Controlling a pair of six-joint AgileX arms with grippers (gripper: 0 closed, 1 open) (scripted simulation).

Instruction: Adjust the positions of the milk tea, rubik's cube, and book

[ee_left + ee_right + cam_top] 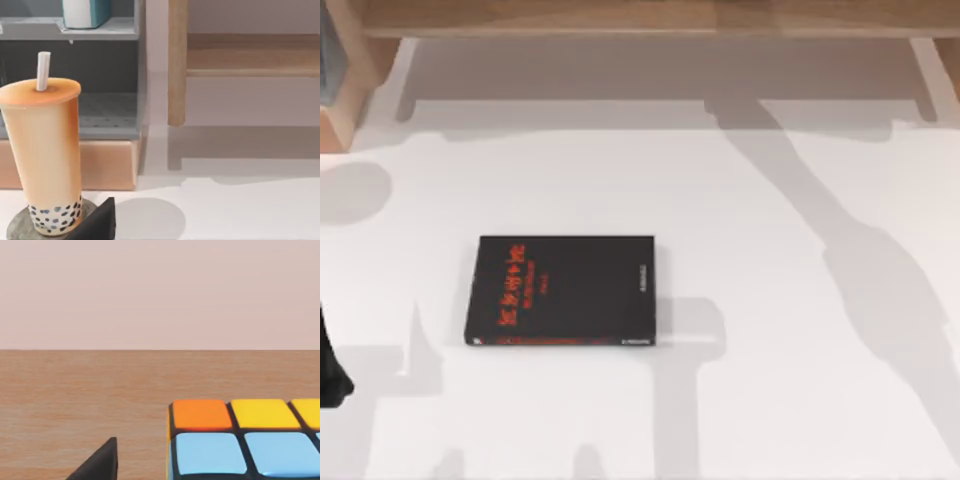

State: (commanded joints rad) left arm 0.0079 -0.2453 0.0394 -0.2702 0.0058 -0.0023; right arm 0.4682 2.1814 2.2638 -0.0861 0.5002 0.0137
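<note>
The milk tea (45,155), an orange cup with a white straw and dark pearls, stands upright on a grey round coaster (20,227) in the left wrist view. One dark fingertip (100,222) of my left gripper sits just beside the cup's base. The rubik's cube (245,440), showing orange, yellow and light-blue squares, rests on a wooden surface (75,390) in the right wrist view. A dark fingertip (100,462) of my right gripper is close to it, with a gap between. The book (85,12), black with red lettering, lies flat on the table.
A thin black book with red lettering (565,290) lies flat mid-table. A wooden shelf unit (650,20) runs along the back edge, with a wooden post (177,60) and grey shelf boards (105,117) behind the cup. My left arm (328,375) shows at the table's left edge.
</note>
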